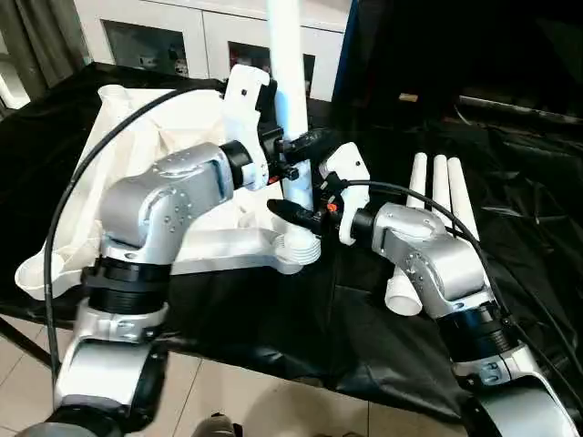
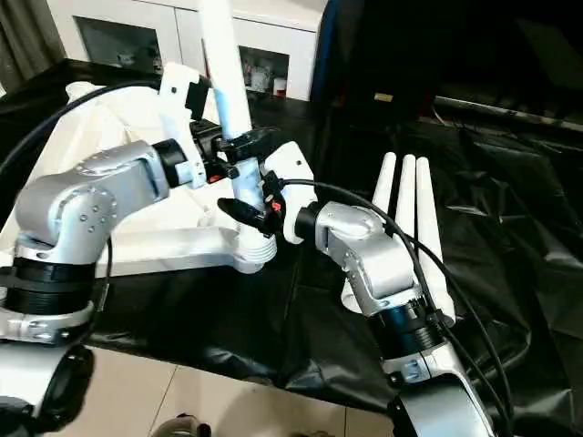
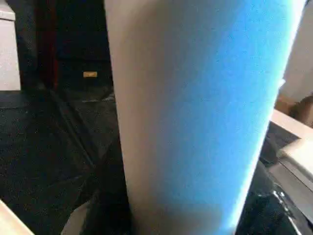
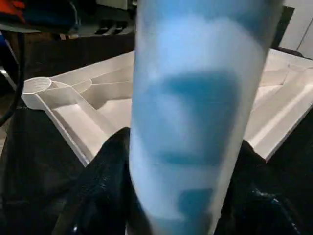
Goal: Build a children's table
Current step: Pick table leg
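Step in hand: seating the first leg into a corner socket of the tabletop, judged from how the parts stand.
Tabletop (image 1: 146,137): lies ribbed side up on the black-draped counter (image 1: 273,328), at the robot's left; its near corner socket (image 1: 299,248) points toward the robot.
Upright leg (image 1: 290,82): stands nearly vertical over that near corner socket, its lower end at or in the socket; the actual seat is hidden behind the claws.
Spare legs (image 1: 441,196): three lie side by side on the counter at the robot's right, well apart from the tabletop.
Left claw (image 1: 305,141): clamped on the upright leg above its base; the left wrist view looks straight at the leg surface between its fingers.
Right claw (image 1: 305,214): set around the lower part of the same leg, just above the socket; whether it grips firmly or merely brackets the leg cannot be told.
Procedure note: keep the leg's axis in line with the socket; any tilt is likely to jam the end.
Procedure note: press down along the axis and, if the socket is threaded, turn the leg with one claw while the other steadies it.
Risk: side load could slide the tabletop on the cloth.
Background: white cabinet (image 1: 182,36) with glass doors behind the counter.
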Tool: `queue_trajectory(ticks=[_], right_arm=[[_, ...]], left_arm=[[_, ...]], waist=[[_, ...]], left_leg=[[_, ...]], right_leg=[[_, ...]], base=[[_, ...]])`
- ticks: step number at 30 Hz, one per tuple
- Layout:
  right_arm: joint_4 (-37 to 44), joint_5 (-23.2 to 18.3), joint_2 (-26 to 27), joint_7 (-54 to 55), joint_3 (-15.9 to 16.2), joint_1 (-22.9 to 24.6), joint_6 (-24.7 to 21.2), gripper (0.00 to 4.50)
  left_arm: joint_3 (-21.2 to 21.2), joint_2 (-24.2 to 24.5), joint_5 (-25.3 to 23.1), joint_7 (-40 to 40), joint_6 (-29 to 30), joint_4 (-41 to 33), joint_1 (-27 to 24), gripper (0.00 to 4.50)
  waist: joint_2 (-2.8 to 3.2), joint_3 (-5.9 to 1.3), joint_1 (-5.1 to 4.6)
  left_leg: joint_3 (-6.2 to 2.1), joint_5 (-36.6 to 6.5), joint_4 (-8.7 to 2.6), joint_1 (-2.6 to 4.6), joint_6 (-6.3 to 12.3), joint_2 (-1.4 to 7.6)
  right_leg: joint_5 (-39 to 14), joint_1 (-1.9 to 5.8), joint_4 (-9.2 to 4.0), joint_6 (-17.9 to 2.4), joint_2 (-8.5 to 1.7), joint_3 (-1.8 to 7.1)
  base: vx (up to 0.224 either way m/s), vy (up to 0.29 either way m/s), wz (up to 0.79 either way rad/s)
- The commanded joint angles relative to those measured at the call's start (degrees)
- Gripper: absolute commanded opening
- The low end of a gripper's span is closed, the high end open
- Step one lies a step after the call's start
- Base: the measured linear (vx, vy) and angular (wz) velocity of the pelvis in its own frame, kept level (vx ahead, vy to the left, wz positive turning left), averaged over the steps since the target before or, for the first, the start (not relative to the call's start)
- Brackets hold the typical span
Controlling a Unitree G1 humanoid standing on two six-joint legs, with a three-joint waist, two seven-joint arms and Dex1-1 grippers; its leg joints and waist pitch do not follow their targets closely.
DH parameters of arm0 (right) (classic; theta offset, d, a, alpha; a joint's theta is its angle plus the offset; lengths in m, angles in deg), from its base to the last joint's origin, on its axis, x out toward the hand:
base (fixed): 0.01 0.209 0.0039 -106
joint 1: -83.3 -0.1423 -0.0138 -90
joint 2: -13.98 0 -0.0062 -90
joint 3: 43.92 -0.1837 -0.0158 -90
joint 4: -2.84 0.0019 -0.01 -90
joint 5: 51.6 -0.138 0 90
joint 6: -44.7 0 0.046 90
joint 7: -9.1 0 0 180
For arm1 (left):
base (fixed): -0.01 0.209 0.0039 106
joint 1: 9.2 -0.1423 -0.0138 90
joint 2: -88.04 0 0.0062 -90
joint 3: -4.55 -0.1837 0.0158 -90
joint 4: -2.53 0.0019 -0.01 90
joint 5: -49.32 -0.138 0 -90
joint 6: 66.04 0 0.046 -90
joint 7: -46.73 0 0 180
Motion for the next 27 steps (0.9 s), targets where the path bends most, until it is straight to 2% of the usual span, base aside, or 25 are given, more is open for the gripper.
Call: queue_trajectory(ticks=[1, 3, 6, 8, 11, 14, 15, 17, 18, 21, 25, 27], right_arm=[[2.3, -2.3, -1.3, -3.1, -1.6, 0.2, 0.1, 1.94], [3.1, -3.4, -2.0, -4.9, -1.7, 0.5, -0.1, 1.93], [7.4, -10.0, -4.5, -12.6, -4.0, 2.0, -2.0, 1.89], [8.0, -11.6, -5.0, -13.9, -4.7, 2.1, -2.9, 1.88], [10.4, -18.7, -6.9, -18.5, -8.4, 1.9, -7.7, 1.87], [11.3, -21.7, -7.8, -20.6, -9.4, 2.0, -9.6, 1.86], [11.9, -22.7, -8.6, -21.7, -9.3, 2.3, -10.3, 1.86], [12.2, -22.9, -9.1, -22.3, -8.9, 2.5, -10.5, 1.86], [12.9, -22.0, -10.5, -24.0, -7.2, 3.2, -10.8, 1.86], [13.3, -21.9, -11.2, -24.7, -6.5, 3.7, -11.4, 1.86], [14.2, -22.4, -11.9, -25.4, -5.6, 4.2, -12.7, 1.86], [14.3, -22.7, -12.3, -25.5, -5.2, 4.3, -13.2, 1.86]], left_arm=[[1.2, -0.1, 2.4, 2.3, 1.0, -1.7, 0.9, 2.54], [1.6, 0.0, 2.9, 3.1, 0.6, -1.6, 0.8, 2.57], [1.9, 2.4, 5.2, 12.1, -3.5, -2.9, -1.9, 2.93], [2.0, 3.1, 6.6, 14.2, -3.0, -3.6, -2.7, 3.16], [4.1, 3.6, 10.6, 17.7, -1.4, -4.3, -4.0, 3.27], [5.4, 3.5, 11.9, 18.4, -1.1, -3.4, -3.9, 3.27], [5.3, 3.8, 12.0, 19.3, -1.3, -2.7, -4.0, 3.27], [5.1, 4.0, 11.8, 19.6, -1.3, -2.3, -3.9, 3.27], [4.0, 4.5, 10.8, 20.1, -1.7, -1.4, -3.8, 3.27], [3.3, 4.8, 10.4, 20.7, -2.3, -1.2, -3.9, 3.27], [3.5, 4.5, 11.6, 21.1, -2.2, -1.6, -3.8, 3.27], [3.9, 4.4, 12.4, 21.4, -1.7, -1.6, -3.6, 3.1]], waist=[[0.67, -4.62, 0.0], [0.67, -4.55, 0.01], [0.52, -4.54, 0.33], [0.6, -4.5, 0.22], [0.6, -4.46, 0.19], [0.73, -4.39, 0.33], [0.55, -4.41, 0.34], [0.54, -4.39, 0.44], [0.48, -4.42, 0.48], [0.42, -4.47, 0.64], [0.38, -4.61, 0.66], [0.37, -4.63, 0.63]], left_leg=[[-1.54, -10.9, -5.0, 1.24, -2.62, 3.86], [-1.62, -10.8, -5.08, 1.11, -2.54, 3.95], [-1.64, -11.0, -5.08, 1.1, -1.35, 4.07], [-1.6, -11.0, -5.1, 1.1, -1.2, 4.06], [-1.53, -12.1, -5.04, 1.24, -1.32, 4.04], [-1.54, -12.6, -5.03, 1.3, -1.65, 4.02], [-1.55, -12.9, -5.03, 1.27, -1.81, 4.0], [-1.57, -12.8, -5.04, 1.23, -1.93, 4.0], [-1.6, -12.4, -5.06, 1.23, -2.14, 4.0], [-1.58, -11.7, -5.02, 1.15, -2.04, 3.95], [-1.6, -10.4, -4.9, 1.08, -1.91, 4.0], [-1.59, -9.9, -4.88, 1.03, -1.74, 3.95]], right_leg=[[-9.7, 3.06, -3.78, -11.1, -4.18, 3.1], [-9.5, 3.07, -3.74, -11.3, -4.16, 3.11], [-10.0, 3.3, -3.84, -11.3, -4.33, 3.15], [-10.2, 3.11, -3.87, -11.6, -4.28, 3.12], [-11.9, 3.14, -3.9, -12.1, -4.31, 3.15], [-13.3, 2.89, -4.09, -12.2, -4.3, 3.04], [-14.2, 2.93, -4.15, -11.9, -4.31, 3.04], [-15.3, 2.93, -4.32, -11.2, -4.39, 3.07], [-15.8, 2.94, -4.36, -10.6, -4.34, 3.05], [-15.3, 2.94, -4.28, -10.2, -4.33, 3.1], [-13.2, 3.04, -3.98, -11.1, -4.36, 3.01], [-12.4, 3.11, -3.88, -11.4, -4.32, 3.0]], base=[[0.0, 0.0, 0.0], [0.0, 0.0, 0.0], [0.0, 0.0, 0.0], [0.0, 0.0, 0.0], [0.0, 0.0, 0.0], [0.0, 0.0, 0.0], [0.0, 0.0, 0.0], [0.0, 0.0, 0.0], [0.0, 0.0, 0.0], [0.0, 0.0, 0.0], [0.0, 0.0, 0.0], [0.0, 0.0, 0.0]])
